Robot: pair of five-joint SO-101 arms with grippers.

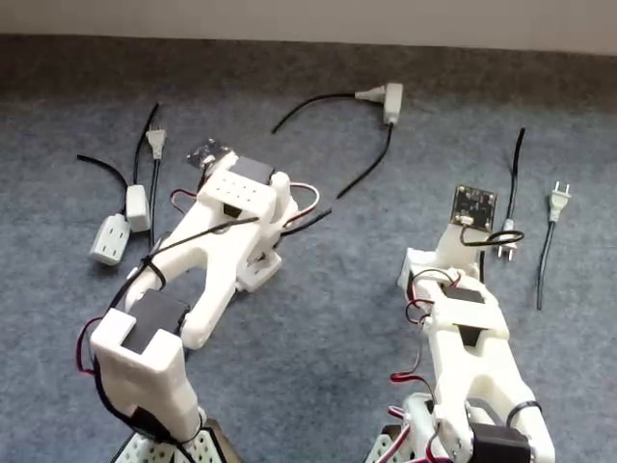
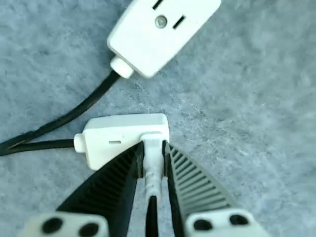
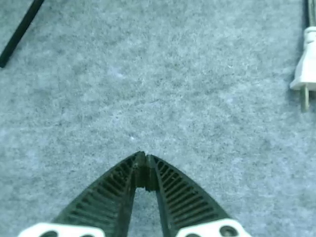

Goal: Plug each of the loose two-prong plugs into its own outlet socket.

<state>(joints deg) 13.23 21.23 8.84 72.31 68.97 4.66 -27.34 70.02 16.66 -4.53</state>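
**Left hand** (image 2: 153, 150): clenched on a white plug (image 2: 153, 168). The plug's nose meets the end of a socket block (image 2: 121, 140) on the left half of the tabletop (image 1: 337, 318). The prongs are hidden, so full seating cannot be confirmed.

**Right hand** (image 3: 145, 165): clenched on nothing, just above bare felt on the right half.

**Hazards, as judged**
1. Nothing braces the socket block. Further pushing may slide it over the felt instead of driving the prongs home.
2. Letting go too soon may leave the white plug half-seated, and its black cord could then lever it out.
3. The fingertips lie against the block's face. Drawing back at an angle may drag block and plug along.
4. A second socket (image 2: 163, 29) lies just beyond the block and may get shoved.

**Room for moving**
- The widest room is the felt between the two arms, mid-tabletop.
- Toward the right edge lie an outer plug (image 1: 559, 198) and an inner plug (image 1: 505, 249), each with a trailing cord.
- The inner plug is close beside the right arm, so a sweep there may snag its cord.
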